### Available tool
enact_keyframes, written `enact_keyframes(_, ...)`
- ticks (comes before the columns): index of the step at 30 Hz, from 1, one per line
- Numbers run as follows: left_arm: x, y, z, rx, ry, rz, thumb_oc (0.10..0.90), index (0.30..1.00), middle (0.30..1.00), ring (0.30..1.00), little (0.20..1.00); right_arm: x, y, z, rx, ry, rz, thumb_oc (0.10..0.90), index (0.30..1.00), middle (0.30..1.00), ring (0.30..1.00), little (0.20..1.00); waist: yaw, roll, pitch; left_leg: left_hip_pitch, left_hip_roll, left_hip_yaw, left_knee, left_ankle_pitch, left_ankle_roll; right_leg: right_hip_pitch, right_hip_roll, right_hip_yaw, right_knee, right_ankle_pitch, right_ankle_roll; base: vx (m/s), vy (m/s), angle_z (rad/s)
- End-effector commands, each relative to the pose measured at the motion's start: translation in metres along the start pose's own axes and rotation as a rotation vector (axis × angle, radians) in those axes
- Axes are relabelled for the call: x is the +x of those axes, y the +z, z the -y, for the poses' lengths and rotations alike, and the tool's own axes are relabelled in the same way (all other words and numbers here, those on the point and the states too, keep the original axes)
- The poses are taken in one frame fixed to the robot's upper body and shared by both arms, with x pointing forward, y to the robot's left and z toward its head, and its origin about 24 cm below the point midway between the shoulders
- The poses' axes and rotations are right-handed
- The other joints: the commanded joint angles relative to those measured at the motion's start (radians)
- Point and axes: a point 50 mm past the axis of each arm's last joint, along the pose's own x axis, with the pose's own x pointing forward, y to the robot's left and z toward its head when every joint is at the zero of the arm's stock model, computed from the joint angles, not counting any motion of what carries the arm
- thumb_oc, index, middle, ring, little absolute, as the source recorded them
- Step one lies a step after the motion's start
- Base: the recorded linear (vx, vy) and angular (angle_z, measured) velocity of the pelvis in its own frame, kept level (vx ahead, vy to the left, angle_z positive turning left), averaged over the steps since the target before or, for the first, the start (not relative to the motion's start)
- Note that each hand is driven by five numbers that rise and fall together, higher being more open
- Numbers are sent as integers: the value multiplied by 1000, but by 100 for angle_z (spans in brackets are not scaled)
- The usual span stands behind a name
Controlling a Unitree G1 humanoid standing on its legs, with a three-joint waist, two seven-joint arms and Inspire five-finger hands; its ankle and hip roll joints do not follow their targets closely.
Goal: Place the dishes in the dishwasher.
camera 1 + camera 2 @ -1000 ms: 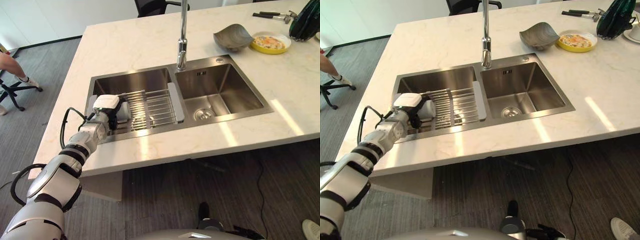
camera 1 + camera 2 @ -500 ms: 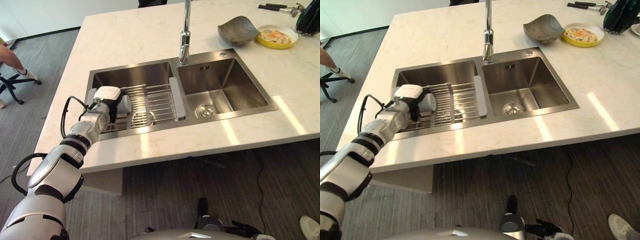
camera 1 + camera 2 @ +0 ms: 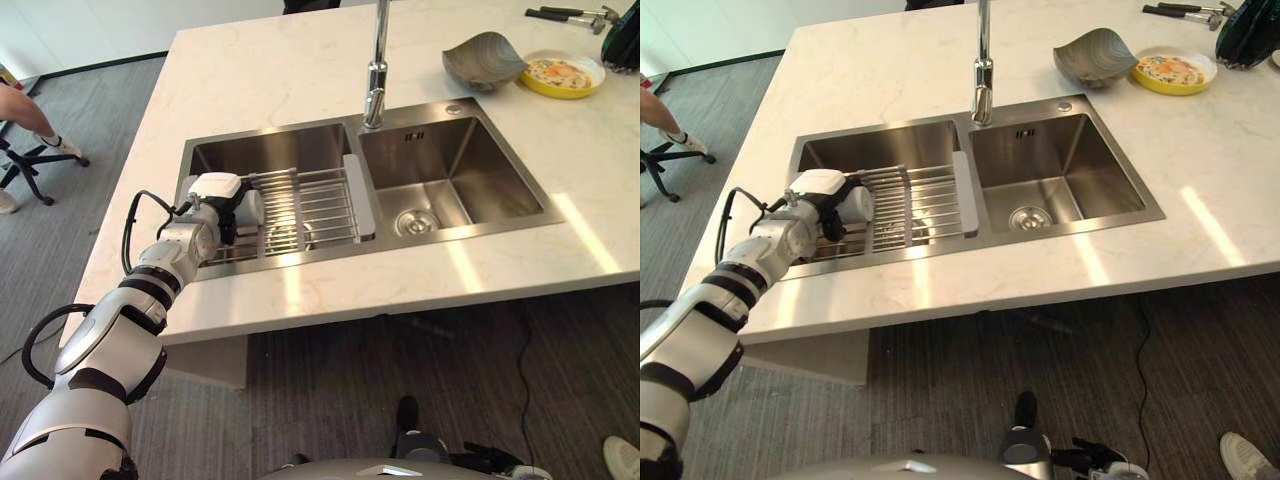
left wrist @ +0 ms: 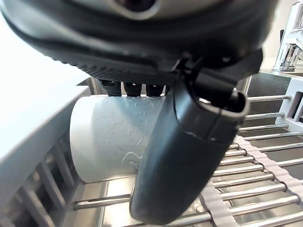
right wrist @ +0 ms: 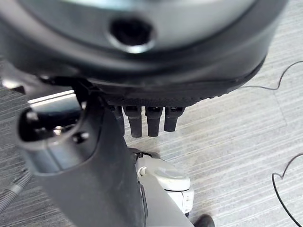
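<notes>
The left hand (image 3: 215, 200) curls round a white cup (image 4: 111, 137) lying on the rack (image 3: 310, 205), likely to pick it up from there. The right hand (image 5: 94, 156) hangs relaxed, holding nothing.

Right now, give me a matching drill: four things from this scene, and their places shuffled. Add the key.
Things:
1. white cup
2. wire rack
3. grey bowl
4. yellow plate

Places:
A. on the counter, just behind the right basin
B. at the rack's left end, in the left robot hand
C. lying across the left basin
D. on the counter beside the grey bowl, on its right

Pairs: 1-B, 2-C, 3-A, 4-D
</notes>
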Motion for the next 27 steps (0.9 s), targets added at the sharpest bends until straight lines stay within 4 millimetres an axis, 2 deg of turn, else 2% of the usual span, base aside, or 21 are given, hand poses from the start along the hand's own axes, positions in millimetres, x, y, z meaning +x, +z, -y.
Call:
enact_keyframes(1, 2, -29, -65, 62, 134, -128, 800, 900, 900, 900, 900, 4, 4, -19, 13, 58, -3, 800, 900, 900, 900, 900, 28, -40, -5, -26, -89, -27, 32, -43, 41, 82, -84, -105, 28, -104, 143, -1, 4, 7)
enact_keyframes(3, 2, -30, -63, 74, 124, -134, 800, 900, 900, 900, 900, 4, 4, -19, 13, 58, -5, 800, 900, 900, 900, 900, 29, -39, -5, -24, -89, -29, 31, -43, 41, 85, -83, -107, 28, -105, 143, -11, 2, 4)
enact_keyframes(4, 2, -30, -63, 82, 121, -136, 489, 434, 434, 434, 434, 4, 4, -20, 13, 58, -4, 800, 900, 900, 900, 900, 30, -39, -5, -25, -88, -29, 31, -42, 41, 85, -83, -109, 28, -105, 142, 0, 0, 0)
enact_keyframes(5, 2, -31, -62, 100, 119, -136, 400, 300, 300, 300, 300, 4, 5, -20, 12, 58, -2, 800, 900, 900, 900, 900, 32, -40, -5, -26, -87, -30, 31, -42, 40, 85, -83, -110, 27, -105, 142, 0, 0, 0)
enact_keyframes(14, 0, -29, -57, 160, 119, -105, 400, 300, 300, 300, 300, 4, 9, -20, 8, 57, 21, 800, 900, 900, 900, 900, 36, -41, -4, -25, -86, -32, 33, -44, 40, 89, -82, -112, 29, -107, 142, -4, -2, 1)
enact_keyframes(16, -2, -32, -53, 230, 122, -95, 400, 300, 300, 300, 300, 4, 14, -17, -5, 47, 42, 800, 900, 900, 900, 900, 36, -41, -5, -20, -80, -33, 37, -44, 36, 96, -77, -113, 30, -113, 138, -40, -24, 1)
enact_keyframes(21, -5, -24, -66, 287, 211, -17, 400, 300, 300, 300, 300, 3, 15, -15, -13, 41, 58, 800, 900, 900, 900, 900, 38, -42, -10, -18, -71, -37, 38, -41, 28, 102, -70, -115, 29, -118, 136, -22, -34, -1)
enact_keyframes(22, -10, -10, -77, 283, 293, 91, 400, 300, 300, 300, 300, 3, 14, -15, -18, 37, 69, 800, 900, 900, 900, 900, 40, -41, -14, -17, -64, -40, 39, -38, 22, 104, -66, -115, 27, -123, 134, -16, -47, 2)
enact_keyframes(23, -11, -11, -77, 282, 291, 90, 400, 300, 300, 300, 300, 3, 14, -15, -20, 38, 68, 800, 900, 900, 900, 900, 38, -41, -14, -17, -64, -40, 40, -38, 22, 104, -66, -115, 27, -124, 134, -30, -69, 3)
enact_keyframes(25, -19, -1, -85, 245, 357, 177, 400, 300, 300, 300, 300, 3, 12, -18, -21, 47, 77, 800, 900, 900, 900, 900, 42, -39, -18, -17, -58, -47, 45, -37, 16, 109, -61, -115, 26, -133, 130, -18, -72, 7)
enact_keyframes(27, -29, 0, -82, 42, 465, 229, 400, 300, 300, 300, 300, 4, 0, -24, -22, 54, 58, 800, 900, 900, 900, 900, 48, -38, -30, -11, -43, -55, 56, -36, 2, 129, -51, -117, 23, -154, 118, -7, -124, 10)
